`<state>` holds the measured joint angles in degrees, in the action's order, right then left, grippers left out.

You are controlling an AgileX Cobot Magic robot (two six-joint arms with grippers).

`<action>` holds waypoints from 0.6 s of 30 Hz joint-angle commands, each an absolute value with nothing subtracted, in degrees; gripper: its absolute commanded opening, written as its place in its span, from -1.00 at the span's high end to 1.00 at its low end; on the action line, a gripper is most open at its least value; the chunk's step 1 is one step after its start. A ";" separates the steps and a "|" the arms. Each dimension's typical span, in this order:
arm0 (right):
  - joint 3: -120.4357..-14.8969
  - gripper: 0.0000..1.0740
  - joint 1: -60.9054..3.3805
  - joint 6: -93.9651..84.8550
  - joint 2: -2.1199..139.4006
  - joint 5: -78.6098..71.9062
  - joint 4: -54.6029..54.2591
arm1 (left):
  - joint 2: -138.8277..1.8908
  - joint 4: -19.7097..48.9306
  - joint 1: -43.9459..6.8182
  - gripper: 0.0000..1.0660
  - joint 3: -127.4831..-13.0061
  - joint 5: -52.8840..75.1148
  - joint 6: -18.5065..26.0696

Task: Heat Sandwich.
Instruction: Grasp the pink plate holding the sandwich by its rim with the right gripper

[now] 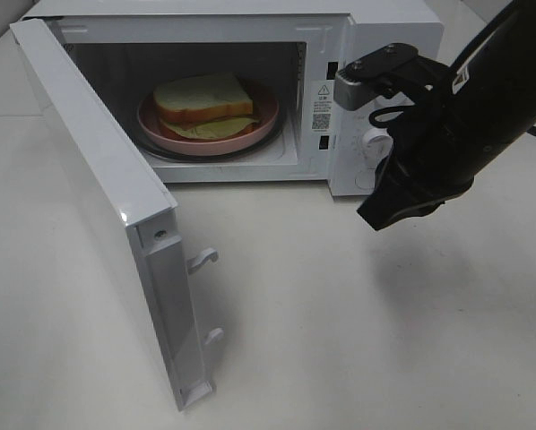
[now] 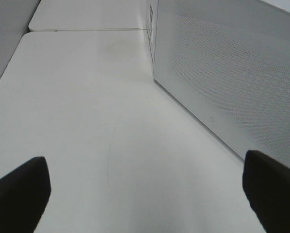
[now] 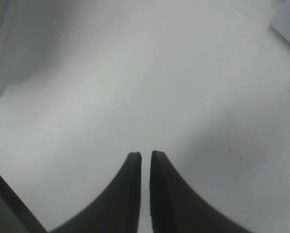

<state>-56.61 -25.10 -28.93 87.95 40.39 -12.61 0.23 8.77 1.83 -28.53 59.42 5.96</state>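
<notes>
The sandwich [image 1: 203,100], pale bread slices with a pale yellow filling, lies on a round pink plate [image 1: 250,133] inside the open microwave [image 1: 376,36]. My right gripper [image 1: 381,215] [image 3: 146,155] hangs above the table in front of the microwave's control panel, off to the right of the sandwich. Its two fingers stand nearly together, shut, with nothing between them. My left gripper [image 2: 145,194] is open, its dark fingers [image 2: 19,194] wide apart over bare table beside the door's outer face [image 2: 232,73]. It does not show in the high view.
The microwave door [image 1: 98,179] swings out far to the left toward the table's front, with two latch hooks [image 1: 203,260] on its edge. A round knob [image 1: 373,141] sits on the control panel, just behind the right arm. White tabletop [image 1: 358,340] spreads in front.
</notes>
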 commanded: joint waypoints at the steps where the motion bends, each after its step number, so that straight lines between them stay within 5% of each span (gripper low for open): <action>1: -56.89 0.77 -24.98 -42.28 87.49 40.97 -12.49 | 1.78 8.94 1.83 -0.90 -28.36 59.42 5.84; 18: -56.89 0.64 -24.98 -70.82 87.49 40.97 -8.37 | 1.78 8.94 1.83 -0.90 -28.36 59.42 5.84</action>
